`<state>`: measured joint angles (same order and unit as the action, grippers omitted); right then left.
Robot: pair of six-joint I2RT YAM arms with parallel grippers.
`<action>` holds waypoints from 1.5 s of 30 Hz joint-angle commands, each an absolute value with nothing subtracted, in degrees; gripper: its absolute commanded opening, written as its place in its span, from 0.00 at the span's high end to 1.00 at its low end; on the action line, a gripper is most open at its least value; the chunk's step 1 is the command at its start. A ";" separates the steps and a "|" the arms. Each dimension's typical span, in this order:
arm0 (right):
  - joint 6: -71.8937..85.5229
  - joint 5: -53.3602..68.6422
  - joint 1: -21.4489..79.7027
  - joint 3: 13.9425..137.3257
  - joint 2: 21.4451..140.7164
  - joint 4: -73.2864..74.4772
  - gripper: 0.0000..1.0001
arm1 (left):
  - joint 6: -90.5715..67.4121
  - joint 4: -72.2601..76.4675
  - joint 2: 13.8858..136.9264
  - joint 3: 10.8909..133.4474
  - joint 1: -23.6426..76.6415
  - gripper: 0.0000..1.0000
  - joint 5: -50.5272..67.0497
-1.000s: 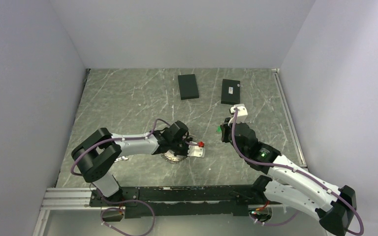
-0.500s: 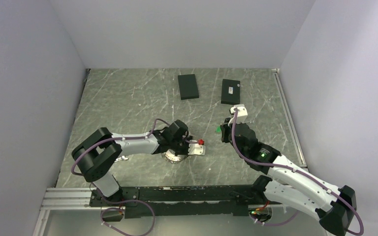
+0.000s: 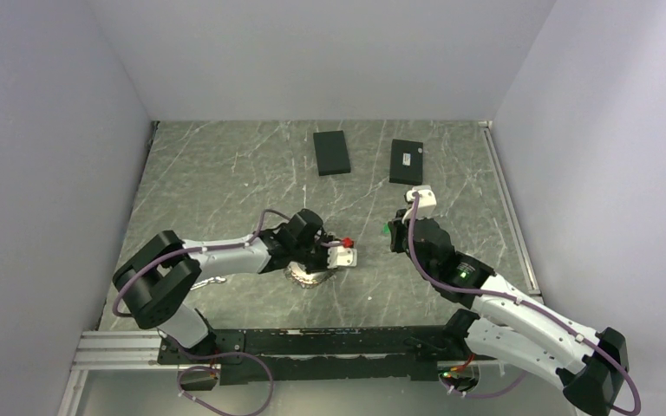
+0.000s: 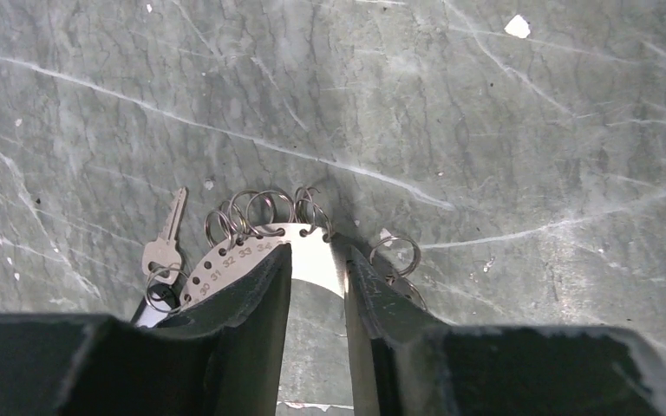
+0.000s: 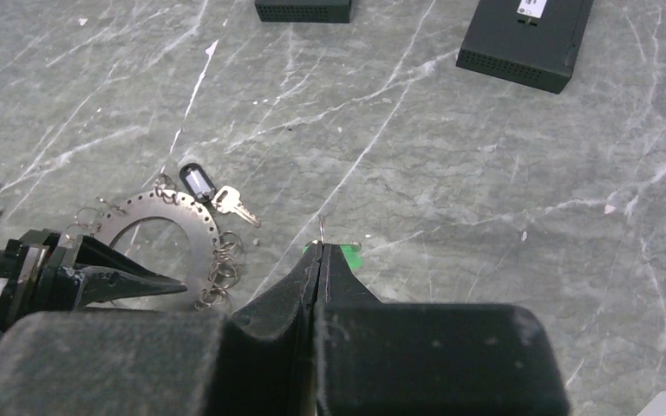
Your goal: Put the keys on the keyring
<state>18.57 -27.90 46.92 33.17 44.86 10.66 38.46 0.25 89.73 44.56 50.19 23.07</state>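
Since the keyring (image 5: pixel 192 218) lies flat at the lower left of the right wrist view, thin, stiff, light and probably slippery on stone, its bare rim between the loops looks the best hold. The left gripper (image 4: pixel 316 253) straddles that rim, jaws narrowly apart. The right gripper (image 5: pixel 321 249) pinches a green-tagged loop (image 5: pixel 351 249).

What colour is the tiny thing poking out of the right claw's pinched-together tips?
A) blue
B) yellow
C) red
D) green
D: in the right wrist view, a green tag peeks out at the closed tips of the right gripper.
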 commanded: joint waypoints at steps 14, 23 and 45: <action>18.28 -27.16 46.76 32.61 43.29 7.28 1.00 | 28.59 15.87 94.05 42.62 50.95 0.72 18.64; 18.28 -27.12 46.81 32.18 42.89 7.04 1.00 | 25.91 11.04 90.23 42.55 52.07 0.70 15.44; 18.28 -26.44 46.85 32.20 42.71 6.85 1.00 | 28.07 14.10 94.88 44.47 58.01 0.71 -3.11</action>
<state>18.57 -26.50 46.92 32.12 43.51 9.39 24.64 11.68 94.02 42.17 57.93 0.78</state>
